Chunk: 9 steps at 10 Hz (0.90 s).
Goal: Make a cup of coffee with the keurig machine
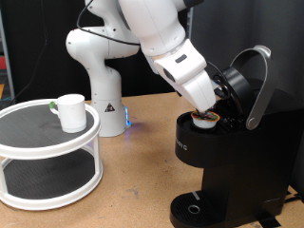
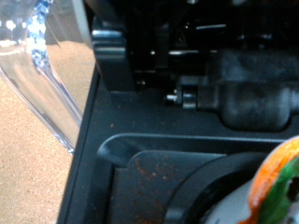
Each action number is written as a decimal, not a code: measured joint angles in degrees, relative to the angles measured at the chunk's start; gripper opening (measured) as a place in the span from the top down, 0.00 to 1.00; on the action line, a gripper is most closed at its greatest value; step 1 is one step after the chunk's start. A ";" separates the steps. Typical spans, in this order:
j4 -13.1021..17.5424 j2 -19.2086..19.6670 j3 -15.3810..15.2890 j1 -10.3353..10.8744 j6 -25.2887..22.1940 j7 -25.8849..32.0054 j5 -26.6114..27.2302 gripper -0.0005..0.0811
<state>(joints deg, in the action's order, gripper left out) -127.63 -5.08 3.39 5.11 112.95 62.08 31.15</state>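
The tool (image 1: 211, 103) sits low over the open brew chamber of the keurig machine (image 1: 220, 157), right at the pod (image 1: 203, 117) lodged in the chamber mouth. Its fingers are hidden behind the wrist and the black head, so whether it is released or clenched cannot be told from either view.

Judgement on the step in hand: pod seating appears to be under way. To do it well, the pod should sit level in the holder, rim flush all round, before any weight goes on the raised lid handle (image 1: 258, 87).

The cup (image 1: 69, 111) stands upright on the upper tier of the white 2-tier stand (image 1: 47, 152), well apart from the machine. The drip tray (image 1: 195, 207) at the machine's foot carries no cup.

The exterior view gives the overall layout: arm, lid raised, cup location. The wrist view alone shows the chamber interior close up, with brown specks on the black holder rim (image 2: 140, 163) and an orange and green edge of the pod lid (image 2: 280, 187) at the corner.
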 joint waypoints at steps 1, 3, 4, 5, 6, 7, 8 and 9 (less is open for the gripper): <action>-0.53 -0.01 -0.17 0.02 0.48 0.00 0.00 0.00; -1.33 -0.05 -0.40 0.05 1.06 0.00 0.00 0.00; -1.68 -0.08 -0.45 0.07 1.39 0.00 -0.02 0.00; -2.06 -0.13 -0.49 0.08 1.82 0.00 -0.05 0.00; -2.37 -0.15 -0.56 0.09 2.20 0.00 -0.09 0.00; -2.61 -0.16 -0.67 0.09 2.55 0.00 -0.14 0.00; -2.79 -0.16 -0.77 0.09 2.85 0.00 -0.16 0.00; -2.91 -0.16 -0.83 0.09 3.07 0.00 -0.17 0.00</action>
<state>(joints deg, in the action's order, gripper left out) -130.54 -5.24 2.56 5.20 116.02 62.08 30.98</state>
